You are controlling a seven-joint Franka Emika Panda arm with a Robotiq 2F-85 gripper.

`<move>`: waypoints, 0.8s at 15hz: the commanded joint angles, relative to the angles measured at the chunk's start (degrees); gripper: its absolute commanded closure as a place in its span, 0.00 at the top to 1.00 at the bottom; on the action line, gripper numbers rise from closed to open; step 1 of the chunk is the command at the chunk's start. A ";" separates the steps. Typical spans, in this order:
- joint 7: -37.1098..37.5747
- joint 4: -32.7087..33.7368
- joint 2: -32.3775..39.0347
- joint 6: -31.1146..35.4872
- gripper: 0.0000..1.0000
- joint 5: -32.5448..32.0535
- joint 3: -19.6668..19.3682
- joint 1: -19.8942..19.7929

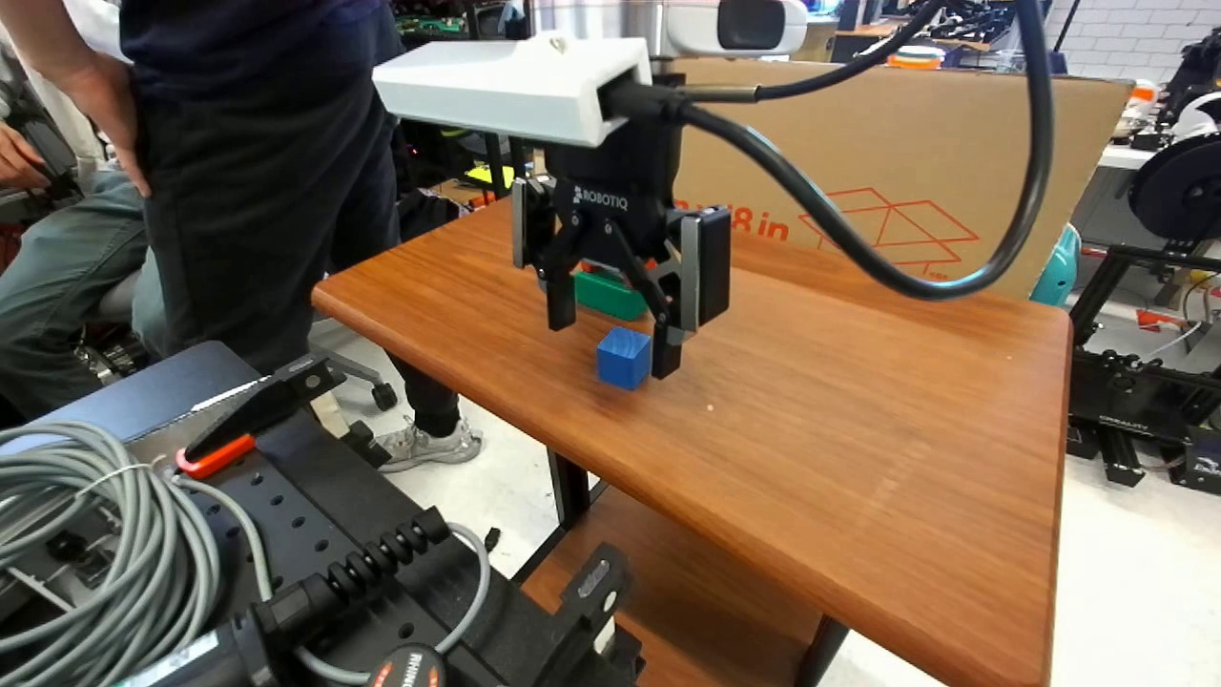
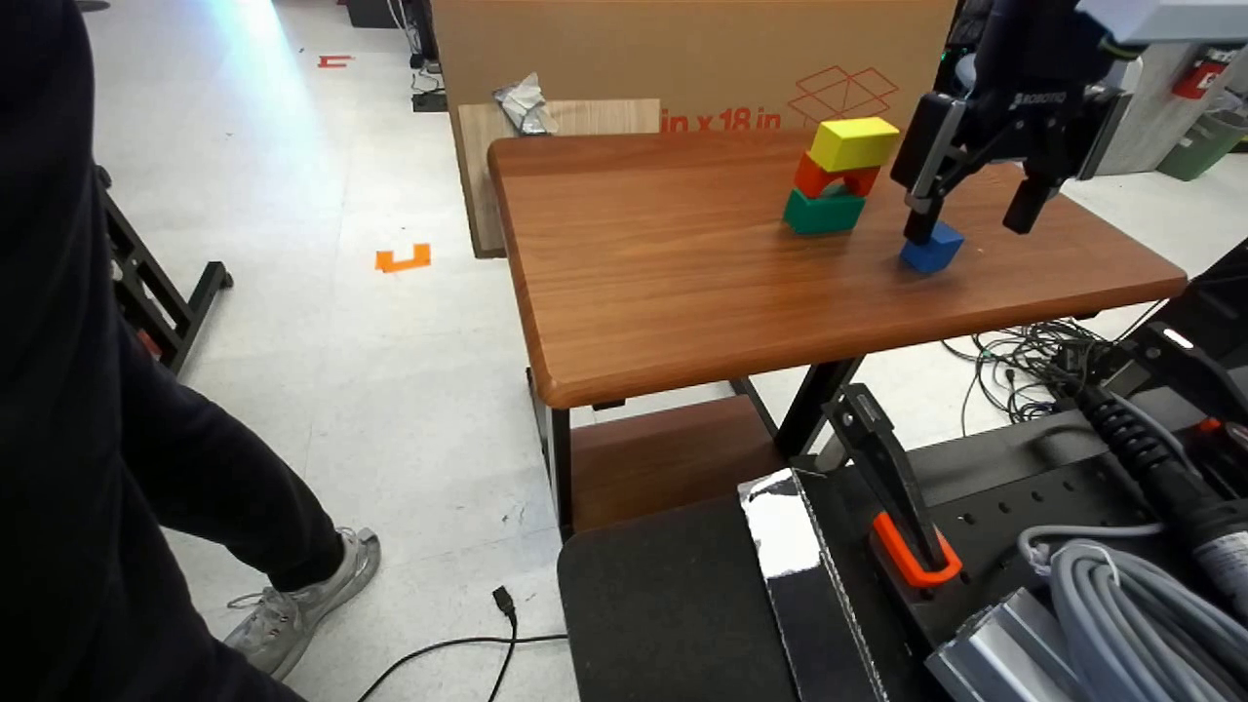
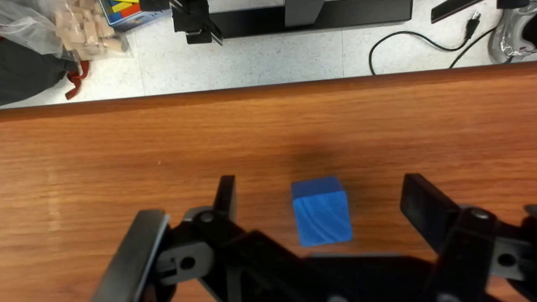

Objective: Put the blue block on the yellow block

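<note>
The gripper (image 2: 971, 229) is hanging, jaws apart, near the blue block (image 2: 933, 252); the yellow block (image 2: 854, 145) is topping a far stack (image 2: 821, 177).

Gripper (image 1: 613, 341): black, white ROBOTIQ lettering (image 1: 600, 198), tiny white logo mark (image 1: 577, 195) just beside lettering. Directly below lettering, two small round pale pins (image 1: 608, 228), then straight black link bars (image 1: 634, 257). On both sides of lettering, black slabs (image 1: 714, 262) with silver edges (image 1: 690, 272). Well below lettering, blunt black fingertips (image 1: 667, 355). Above lettering, white boxy housing (image 1: 501, 93), open-ended, black connector (image 1: 637, 100) in there. Off to one side of lettering, big loop of thick glossy black cable (image 1: 944, 288); thinner black cable (image 1: 830, 78) with brass-coloured sleeve (image 1: 720, 93). Higher above lettering, white arm section (image 1: 692, 24), rounded dark inset (image 1: 751, 24). Also above lettering in an exterior view: yellow-green sliver (image 2: 1121, 47). Wrist view: grey brackets (image 3: 203, 253) with round holes (image 3: 187, 263), dull screw heads (image 3: 207, 217).
</note>
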 commanded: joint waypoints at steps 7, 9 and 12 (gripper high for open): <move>1.29 4.80 4.67 0.21 0.72 -2.13 -1.96 4.39; 1.41 5.14 5.03 0.26 0.56 -2.61 -2.50 4.84; 1.51 5.31 5.14 0.35 0.34 -3.06 -3.13 5.03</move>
